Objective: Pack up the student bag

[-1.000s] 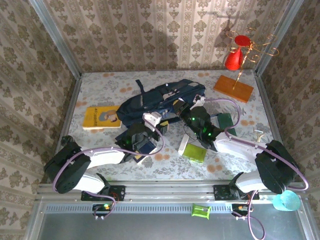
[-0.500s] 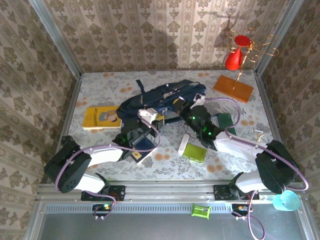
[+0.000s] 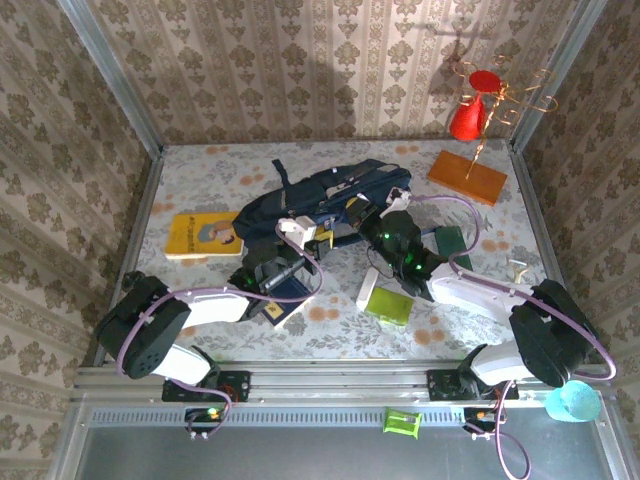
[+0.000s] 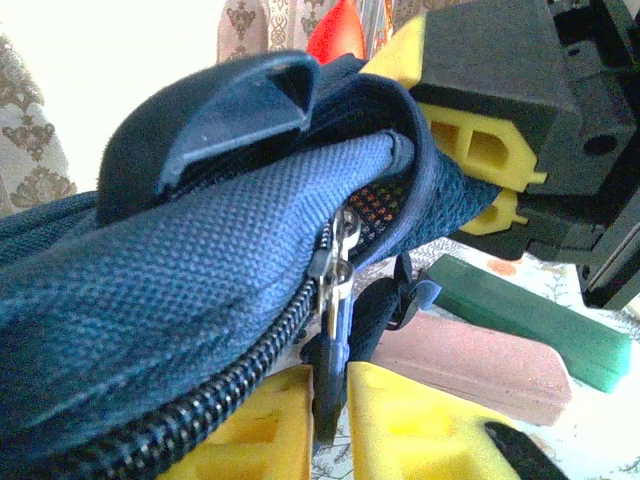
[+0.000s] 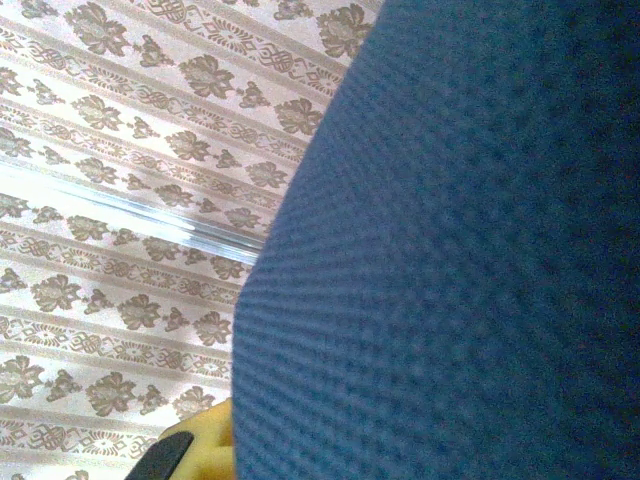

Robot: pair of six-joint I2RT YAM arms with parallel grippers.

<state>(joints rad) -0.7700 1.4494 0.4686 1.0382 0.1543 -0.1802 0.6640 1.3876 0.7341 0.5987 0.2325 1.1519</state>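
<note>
The student bag point(image 3: 325, 197), a dark navy backpack, lies at the middle back of the table. My left gripper point(image 3: 298, 238) is at its near edge. In the left wrist view its yellow fingers point(image 4: 260, 430) are shut on the dark zipper pull point(image 4: 335, 385) that hangs from the bag's zip point(image 4: 180, 415). My right gripper point(image 3: 362, 215) is shut on the bag's upper fabric edge point(image 4: 400, 150), holding it raised. In the right wrist view navy fabric point(image 5: 460, 260) covers the jaws, with one yellow finger point(image 5: 200, 445) peeking out.
A yellow book point(image 3: 203, 236) lies left of the bag. A small navy notebook point(image 3: 285, 295) sits under my left wrist. A lime box point(image 3: 388, 303), a dark green block point(image 3: 450, 243), an orange board point(image 3: 467, 176) with a red cone point(image 3: 467, 118) stand on the right.
My left gripper has moved forward to the bag's near edge and closed on the zipper pull. The right arm has stayed in place on the bag.
</note>
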